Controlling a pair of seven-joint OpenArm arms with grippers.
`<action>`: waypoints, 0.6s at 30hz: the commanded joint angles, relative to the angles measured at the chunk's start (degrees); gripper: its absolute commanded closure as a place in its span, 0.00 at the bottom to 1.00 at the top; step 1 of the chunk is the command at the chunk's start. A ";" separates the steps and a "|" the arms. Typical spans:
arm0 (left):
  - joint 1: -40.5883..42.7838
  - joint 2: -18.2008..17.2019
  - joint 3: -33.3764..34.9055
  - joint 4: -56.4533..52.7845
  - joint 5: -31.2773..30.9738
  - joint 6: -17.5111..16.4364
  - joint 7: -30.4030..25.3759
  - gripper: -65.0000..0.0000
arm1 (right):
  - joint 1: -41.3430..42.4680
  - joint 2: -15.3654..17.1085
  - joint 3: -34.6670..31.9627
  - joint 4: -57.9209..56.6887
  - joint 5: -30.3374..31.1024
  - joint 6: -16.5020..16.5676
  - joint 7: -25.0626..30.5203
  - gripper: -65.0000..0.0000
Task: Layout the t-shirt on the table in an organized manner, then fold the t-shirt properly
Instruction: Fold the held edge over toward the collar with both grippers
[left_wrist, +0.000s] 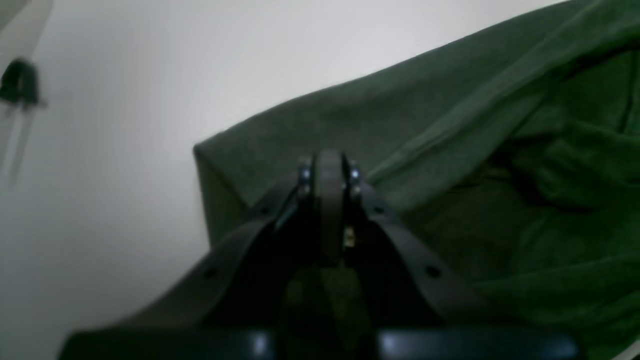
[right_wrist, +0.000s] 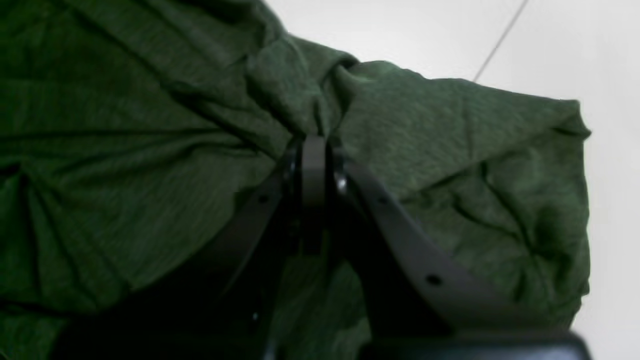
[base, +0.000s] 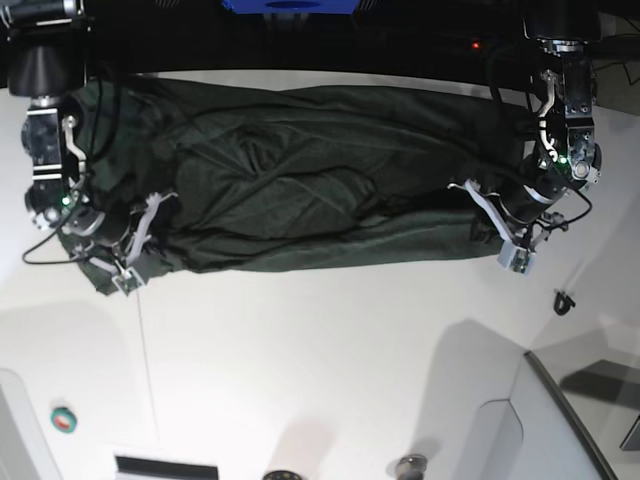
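Note:
The dark green t-shirt (base: 300, 180) lies stretched in a long wrinkled band across the far part of the white table (base: 320, 340). My right gripper (right_wrist: 313, 142) is shut on a bunched fold of the t-shirt (right_wrist: 150, 150), at the left end of the base view (base: 155, 208). My left gripper (left_wrist: 327, 165) is shut over a corner of the t-shirt (left_wrist: 450, 150), with cloth under its closed fingers and a taut crease running away from the tip. In the base view it is at the right end (base: 472, 192).
A small black object (base: 563, 300) lies on the table to the right of the left arm. A green and red roll (base: 63, 420) sits near the front left. A grey tray edge (base: 560, 400) fills the front right corner. A thin seam (base: 145, 370) crosses the table.

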 joint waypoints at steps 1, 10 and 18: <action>-0.32 -1.13 -2.04 1.10 0.11 0.48 -1.11 1.00 | 0.29 0.56 0.37 1.84 0.58 -0.24 1.08 1.00; 1.53 -1.05 -4.06 1.10 0.29 -3.48 -1.11 1.00 | -2.97 0.30 1.16 7.91 0.58 -0.24 -2.35 1.00; 2.94 -0.61 -3.62 1.81 0.20 -3.48 -1.28 1.00 | -8.51 0.30 0.72 14.24 0.58 -6.75 -4.63 1.00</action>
